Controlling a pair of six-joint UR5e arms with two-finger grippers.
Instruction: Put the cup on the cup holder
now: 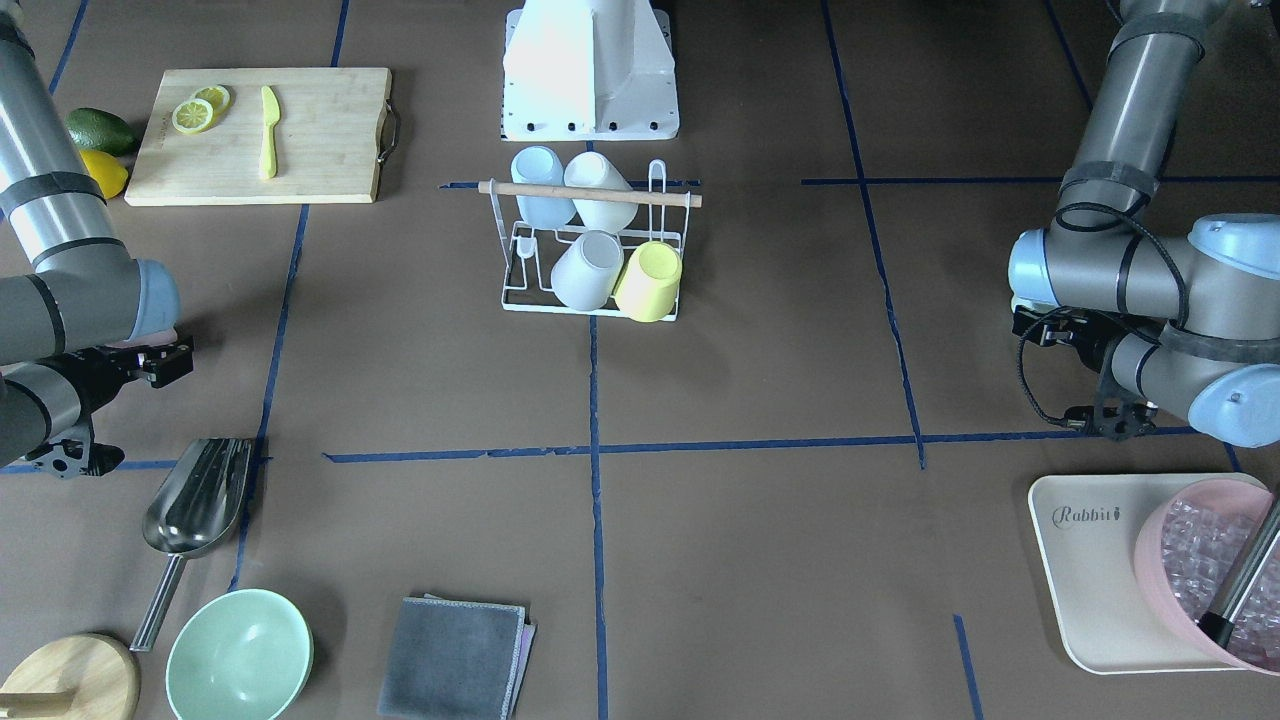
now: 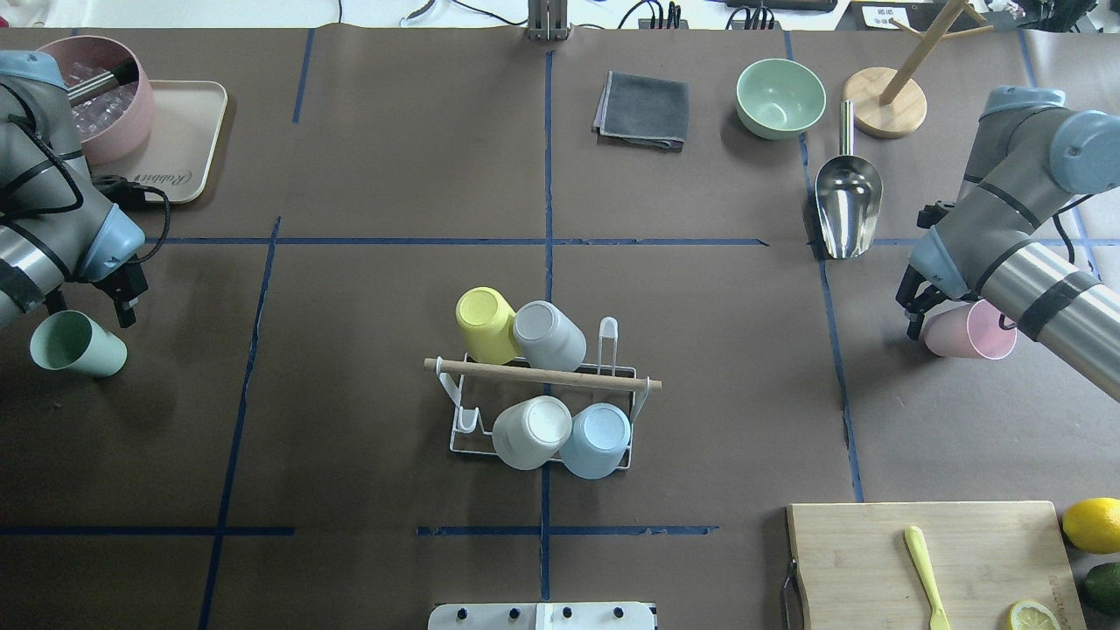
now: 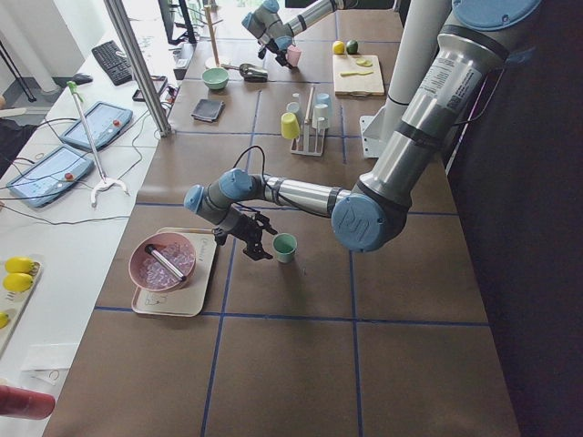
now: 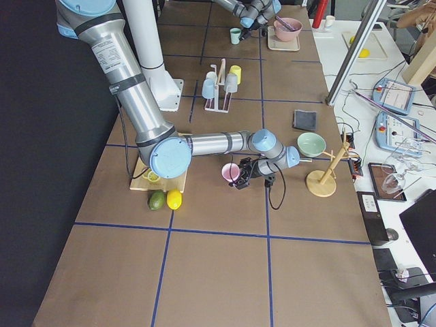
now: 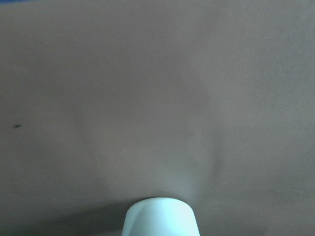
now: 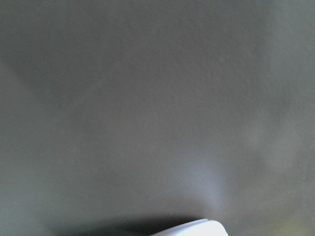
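Observation:
The cup holder (image 2: 542, 374), a white wire rack with a wooden rod, stands mid-table and also shows in the front view (image 1: 590, 193). A yellow (image 2: 484, 324), a grey (image 2: 549, 334), a white (image 2: 531, 430) and a blue cup (image 2: 597, 437) hang on it upside down. A green cup (image 2: 77, 344) stands at the left, with my left gripper (image 2: 125, 306) close beside it. A pink cup (image 2: 969, 331) stands at the right, with my right gripper (image 2: 912, 322) right next to it. Each wrist view shows only a cup edge (image 5: 160, 219) (image 6: 192, 230). Both grippers are open.
A pink bowl of ice (image 2: 96, 96) sits on a cream tray (image 2: 188, 131) at the back left. A grey cloth (image 2: 643, 109), a green bowl (image 2: 780, 96), a metal scoop (image 2: 847, 206) and a wooden stand (image 2: 885, 109) lie at the back right. A cutting board (image 2: 875, 560) lies at the front right.

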